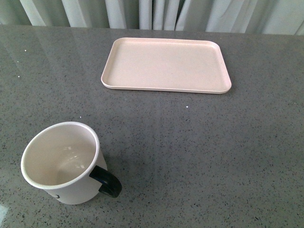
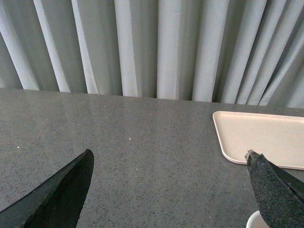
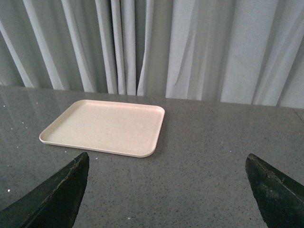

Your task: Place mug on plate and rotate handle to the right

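Note:
The white mug (image 1: 64, 164) stands upright near the table's front left, its black handle (image 1: 107, 182) pointing to the front right. The pale pink plate (image 1: 166, 65) lies empty at the back centre. Neither arm shows in the front view. My left gripper (image 2: 168, 159) is open over bare table, with the plate (image 2: 266, 137) beyond one fingertip and a sliver of the mug's rim (image 2: 256, 221) beside that finger. My right gripper (image 3: 166, 161) is open too, and the plate (image 3: 107, 126) lies ahead of it.
The grey speckled table (image 1: 199, 142) runs back to a pale pleated curtain (image 1: 152, 12) along its far edge.

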Controlling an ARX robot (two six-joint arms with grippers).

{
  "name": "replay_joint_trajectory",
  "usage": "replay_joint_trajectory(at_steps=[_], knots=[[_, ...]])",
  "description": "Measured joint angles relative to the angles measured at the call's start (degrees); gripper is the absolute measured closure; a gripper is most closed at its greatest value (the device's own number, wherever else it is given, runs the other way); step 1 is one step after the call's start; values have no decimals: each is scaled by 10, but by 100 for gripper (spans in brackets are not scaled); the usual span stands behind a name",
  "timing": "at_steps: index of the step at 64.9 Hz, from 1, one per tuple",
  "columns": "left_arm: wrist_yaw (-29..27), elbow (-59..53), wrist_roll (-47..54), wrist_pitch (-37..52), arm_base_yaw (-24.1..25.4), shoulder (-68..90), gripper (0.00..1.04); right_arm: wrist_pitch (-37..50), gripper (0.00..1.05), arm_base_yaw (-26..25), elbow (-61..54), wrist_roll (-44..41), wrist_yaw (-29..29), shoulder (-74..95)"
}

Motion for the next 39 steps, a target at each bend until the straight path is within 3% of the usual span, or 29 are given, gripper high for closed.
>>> replay_joint_trajectory(at_steps=[39], knots=[[0,0,0,0,0,0,9,0,9,0,0,0,0,0]])
